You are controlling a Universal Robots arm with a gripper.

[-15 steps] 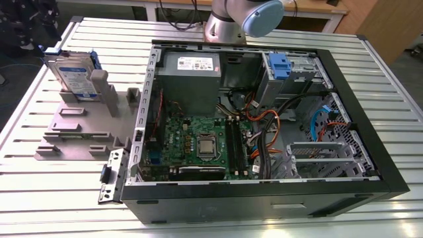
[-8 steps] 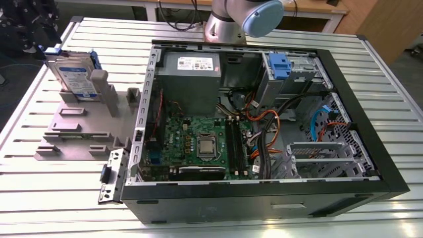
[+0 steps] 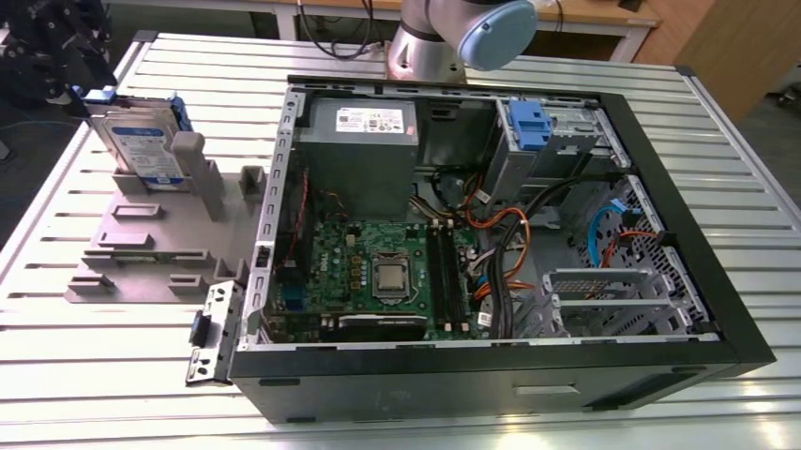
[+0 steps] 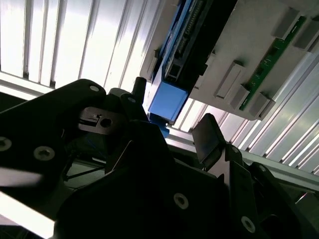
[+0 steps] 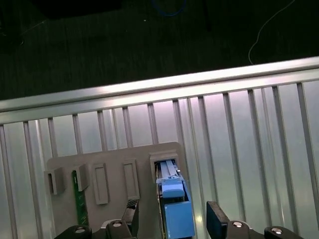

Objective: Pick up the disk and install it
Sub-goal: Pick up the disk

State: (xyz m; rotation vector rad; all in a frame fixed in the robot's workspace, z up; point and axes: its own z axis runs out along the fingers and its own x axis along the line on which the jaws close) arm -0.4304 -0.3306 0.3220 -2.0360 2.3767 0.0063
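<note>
I see the fingers (image 5: 215, 222) spread, seemingly not touching, either side of the upright disk (image 3: 135, 141), its white-and-blue label unreadable.

Even overhead light fills the exterior view, leaving a soft sheen on the ribbed table (image 3: 113, 375). In the second wrist view it flares white, the tool (image 4: 172, 117) a near-black silhouette. In the first wrist view the floor (image 5: 99, 45) lies dark.

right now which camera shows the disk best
The exterior view: the disk stands on edge in the grey holder at the exterior view's left, its labelled face in plain sight. Both wrist views catch the disk's blue end close up, between the open gripper's fingers.
</note>
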